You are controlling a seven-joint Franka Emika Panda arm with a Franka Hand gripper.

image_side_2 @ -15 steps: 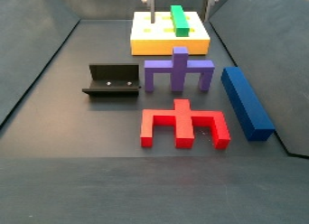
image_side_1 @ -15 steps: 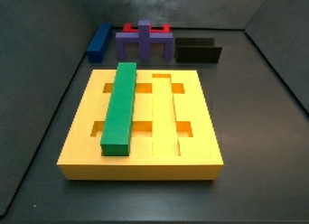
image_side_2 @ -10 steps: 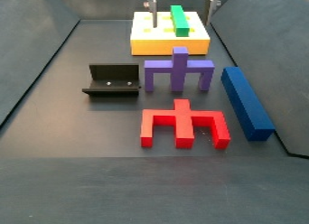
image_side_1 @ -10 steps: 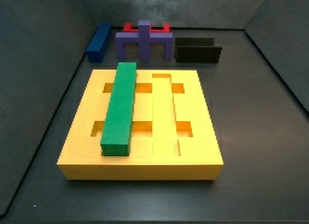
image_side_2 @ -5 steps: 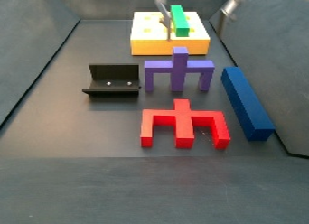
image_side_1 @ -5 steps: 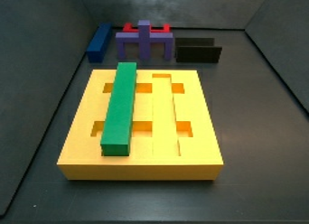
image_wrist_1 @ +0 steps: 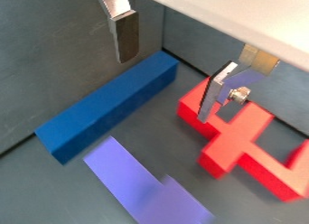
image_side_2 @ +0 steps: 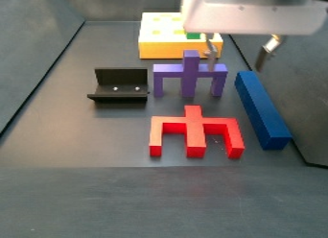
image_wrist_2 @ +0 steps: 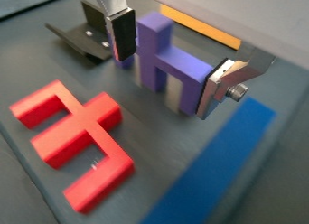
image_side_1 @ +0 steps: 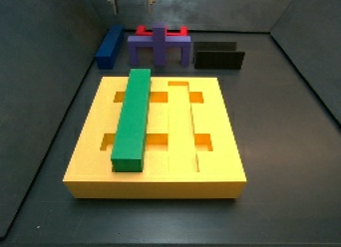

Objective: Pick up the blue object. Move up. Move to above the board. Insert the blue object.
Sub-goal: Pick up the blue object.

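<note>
The blue object (image_side_2: 263,107) is a long dark-blue bar lying flat on the floor beside the purple block (image_side_2: 190,77); it also shows in a wrist view (image_wrist_1: 108,106) and far back in a side view (image_side_1: 108,47). The yellow board (image_side_1: 213,141) carries a green bar (image_side_1: 131,117) in one groove. My gripper (image_side_2: 241,55) hangs open and empty above the floor, over the gap between the purple block and the blue object's far end. In a wrist view the gripper (image_wrist_2: 169,70) has its silver fingers (image_wrist_2: 121,33) either side of the purple block (image_wrist_2: 169,60), well above it.
A red legged piece (image_side_2: 193,134) lies on the floor in front of the purple block. The dark fixture (image_side_2: 118,86) stands to the purple block's side. Dark walls close in the floor on all sides.
My gripper has moved away from over the board to above the purple block and the blue object's far end. No piece has moved.
</note>
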